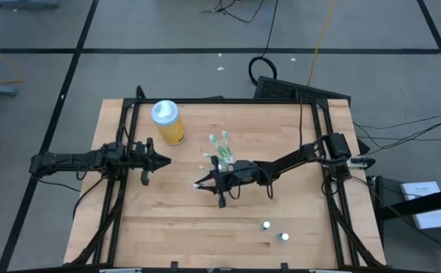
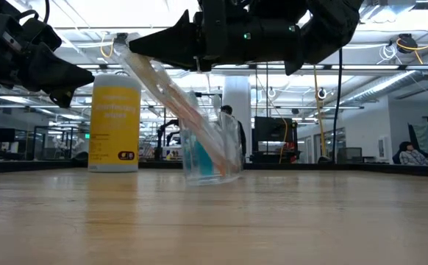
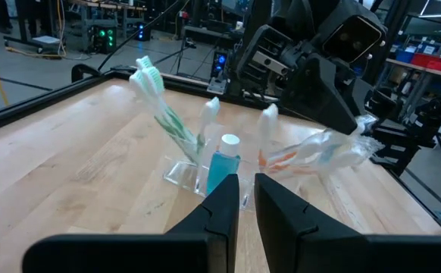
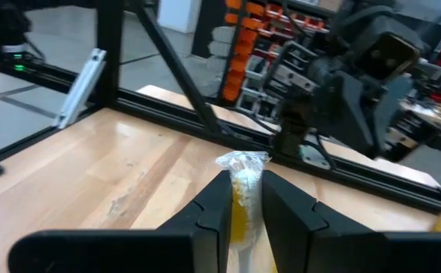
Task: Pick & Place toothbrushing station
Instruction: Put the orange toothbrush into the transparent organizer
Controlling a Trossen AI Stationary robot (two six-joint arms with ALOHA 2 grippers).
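Clear plastic formed the cup [image 2: 212, 160], which stood near the table [image 1: 167, 220] centre and served as the landmark for all positions below. The cup already held green brushes [image 3: 158, 106], a white brush [image 3: 208, 120] and a teal tube [image 3: 222, 168].

The right gripper [image 1: 205, 184] hung above the table just beside the cup, on the side facing the front edge. Its fingers were closed on a wrapped brush [image 4: 242, 186]; in the right wrist view the wrapper end projected from between them. In the low view the brush's long axis ran on a slant, its upper end at the gripper and its lower end reaching down to the cup; whether that end was inside the rim could not be told.

The left gripper [image 1: 160, 160] waited well to the left of the cup, fingers nearly together and empty, pointing toward it. The right arm was therefore the nearer one and the one in charge of the brush.

Judgement: the coming move depended on the lower end being over the cup mouth before release. A steep slant could tip the light cup.

Two loose tubes [image 1: 275, 231] stood apart from the cup, toward the front right. A yellow bottle [image 1: 167, 123] stood beyond the cup to the left.
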